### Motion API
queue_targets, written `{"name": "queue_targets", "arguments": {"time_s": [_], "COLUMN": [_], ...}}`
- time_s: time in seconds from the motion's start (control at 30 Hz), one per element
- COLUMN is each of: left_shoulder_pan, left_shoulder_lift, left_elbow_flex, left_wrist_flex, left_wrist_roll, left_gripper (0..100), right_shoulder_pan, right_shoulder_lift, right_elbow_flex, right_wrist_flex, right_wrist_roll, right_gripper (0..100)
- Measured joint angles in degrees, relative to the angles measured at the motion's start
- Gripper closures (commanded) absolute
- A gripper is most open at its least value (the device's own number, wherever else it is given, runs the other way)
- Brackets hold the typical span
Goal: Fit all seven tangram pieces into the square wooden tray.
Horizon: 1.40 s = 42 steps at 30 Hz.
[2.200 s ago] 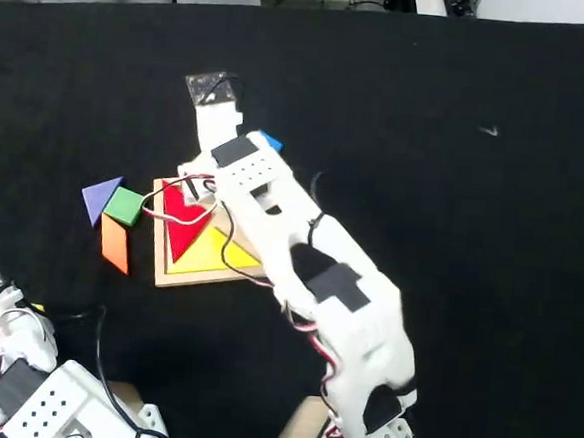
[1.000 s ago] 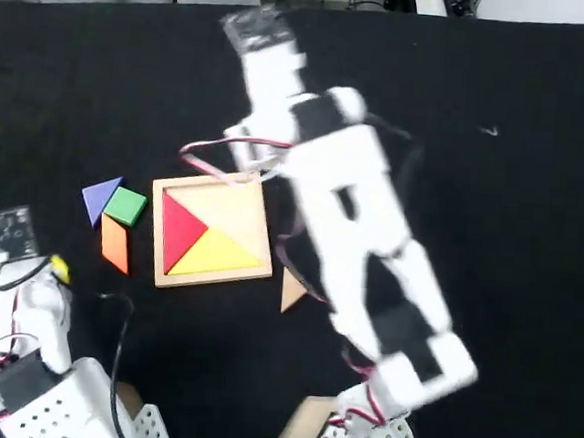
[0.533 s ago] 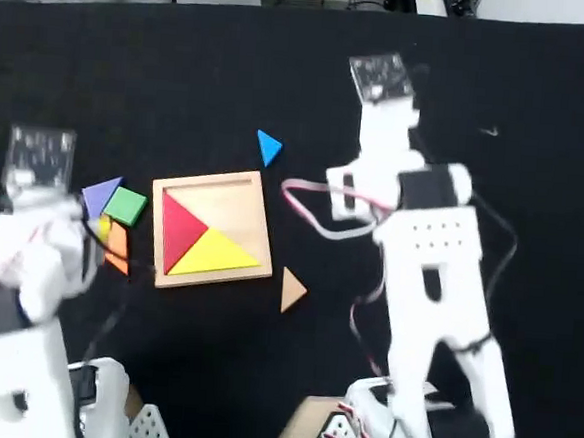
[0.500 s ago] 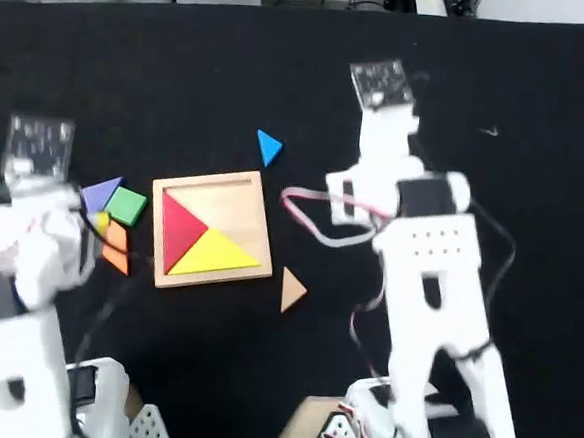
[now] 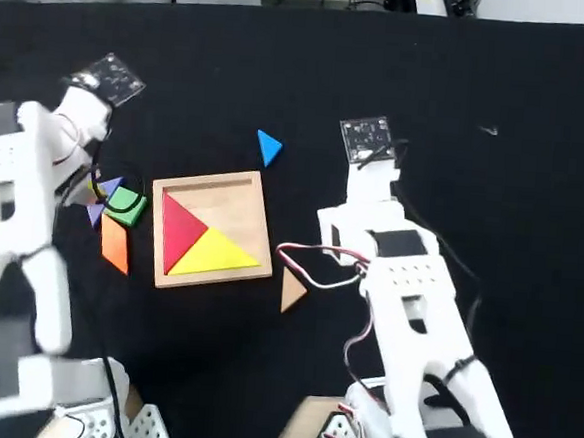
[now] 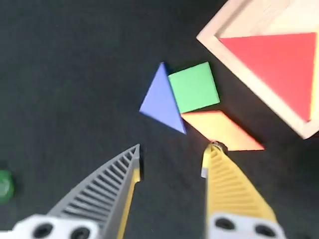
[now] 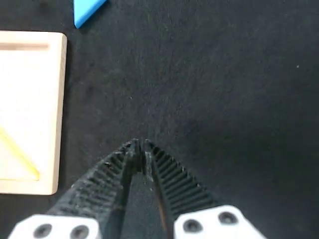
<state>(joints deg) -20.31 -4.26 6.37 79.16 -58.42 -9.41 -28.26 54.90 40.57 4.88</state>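
Note:
The square wooden tray [image 5: 215,179] holds a red triangle [image 5: 179,226] and a yellow triangle [image 5: 214,254]. Left of the tray lie a purple triangle [image 6: 162,99], a green square [image 6: 194,85] and an orange parallelogram [image 6: 222,130], packed close together. My left gripper [image 6: 175,148] hovers open just short of them, its yellow fingertip [image 6: 214,149] at the parallelogram's edge. A blue triangle [image 5: 268,147] lies beyond the tray's far right corner, and a tan triangle [image 5: 292,289] lies off its near right corner. My right gripper [image 7: 142,147] is shut and empty over bare table right of the tray [image 7: 55,109].
Black cloth covers the table. The left arm [image 5: 18,190] stands tall along the left side. The right arm [image 5: 398,277] rises right of the tan triangle. A small green round thing [image 6: 4,186] shows at the left wrist view's edge.
The right arm drew back from over the tray to its right side. The left arm rose from the near left corner and swung in over the purple and green pieces.

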Motion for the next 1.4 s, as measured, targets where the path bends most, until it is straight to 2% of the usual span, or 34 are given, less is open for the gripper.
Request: {"name": "queue_targets", "arguments": {"time_s": [0.2,0.37,0.6,0.77,1.07,1.4], "left_shoulder_pan": [-1.49,-2.02,-2.73,-2.64,-2.02,-6.86], "left_shoulder_lift": [14.68,24.53,40.53,47.65,49.05,49.05], "left_elbow_flex": [-7.12,-16.88,-29.89,-37.71,-39.74,-39.30], "left_wrist_flex": [-2.29,-2.46,-2.37,-2.29,-0.26,3.08], "left_wrist_roll": [-13.45,-14.51,0.79,7.47,9.05,9.05], "left_gripper": [79,79,73,73,73,73], "right_shoulder_pan": [0.00,0.00,0.00,0.00,0.00,0.00], "right_shoulder_lift": [8.09,14.77,16.70,16.70,16.70,16.70], "right_elbow_flex": [-0.18,-3.52,-5.27,-5.27,-5.27,-5.27], "right_wrist_flex": [-1.67,-1.67,-1.67,-1.67,-1.67,-1.67], "right_wrist_roll": [0.26,0.26,0.26,0.26,0.26,0.26], "right_gripper": [98.6,98.6,98.6,98.6,98.6,98.6]}}
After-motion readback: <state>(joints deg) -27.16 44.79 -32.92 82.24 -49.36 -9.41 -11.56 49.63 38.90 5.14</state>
